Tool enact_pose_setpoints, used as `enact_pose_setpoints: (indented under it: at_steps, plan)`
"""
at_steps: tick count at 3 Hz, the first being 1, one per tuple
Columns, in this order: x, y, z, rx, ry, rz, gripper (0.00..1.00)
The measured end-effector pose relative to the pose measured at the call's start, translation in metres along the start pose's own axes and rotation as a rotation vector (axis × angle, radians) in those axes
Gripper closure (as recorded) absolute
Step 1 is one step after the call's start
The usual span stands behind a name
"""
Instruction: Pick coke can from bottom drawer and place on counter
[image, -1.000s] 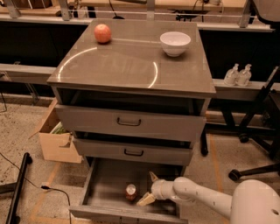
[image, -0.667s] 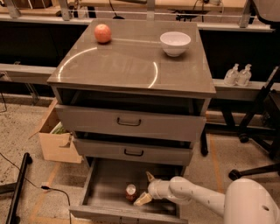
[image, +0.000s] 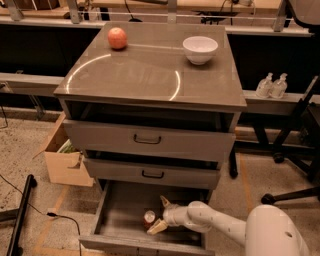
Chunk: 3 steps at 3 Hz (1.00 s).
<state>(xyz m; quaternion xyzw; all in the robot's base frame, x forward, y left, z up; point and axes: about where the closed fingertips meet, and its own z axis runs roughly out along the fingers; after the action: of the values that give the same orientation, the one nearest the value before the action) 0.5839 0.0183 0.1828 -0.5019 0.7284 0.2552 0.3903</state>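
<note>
Bottom centre of frame: we have the gripper (image: 160, 215) inside the bottom drawer (image: 117, 220), fingers spread apart with nothing clamped. The coke can (image: 149, 218) stands at the fingertips, mid-drawer; we can't tell if they touch. Above it, the middle drawer (image: 152, 173) and top drawer (image: 147, 140) sit slightly out. The counter (image: 145, 75) carries a fruit (image: 117, 38) upper left and a white bowl (image: 200, 49) upper right.

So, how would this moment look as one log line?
gripper: open, inside bottom drawer | coke can: upright, at its fingertips | counter: no can
</note>
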Motion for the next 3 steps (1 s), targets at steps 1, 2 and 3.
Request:
enact_pose_setpoints:
  at_steps: [1, 2, 3]
  plan:
    - [0.001, 0.001, 0.014, -0.017, -0.015, -0.004, 0.16]
    - [0.005, 0.005, 0.022, -0.036, -0.019, 0.002, 0.4]
    - [0.008, 0.008, 0.025, -0.052, -0.022, 0.002, 0.64]
